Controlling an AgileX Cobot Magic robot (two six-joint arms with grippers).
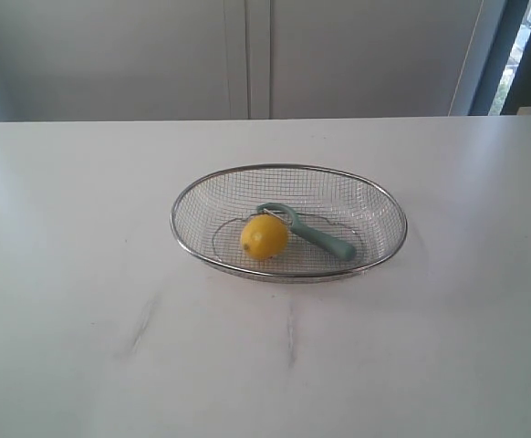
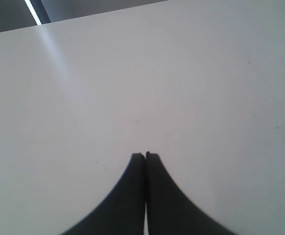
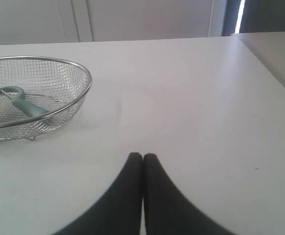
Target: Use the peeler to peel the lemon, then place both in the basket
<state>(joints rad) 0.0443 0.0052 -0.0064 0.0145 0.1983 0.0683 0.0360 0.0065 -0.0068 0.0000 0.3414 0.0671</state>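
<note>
The lemon [image 1: 265, 236] lies in the basket [image 1: 213, 196], yellow against the silver mesh. The peeler [image 1: 313, 232] lies in there with it, curved head just beside the lemon (I cannot tell whether they touch), teal handle slanting away across the basket floor. The basket sits on the white bench [image 1: 83, 274], well apart from my right hand [image 3: 142, 155], out past its fingertips and off to one side. My right hand is pressed together on nothing. My left hand [image 2: 145, 155] is likewise together, low over the bench.

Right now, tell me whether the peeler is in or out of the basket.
In: the peeler lies inside the basket, beside the lemon.
</note>
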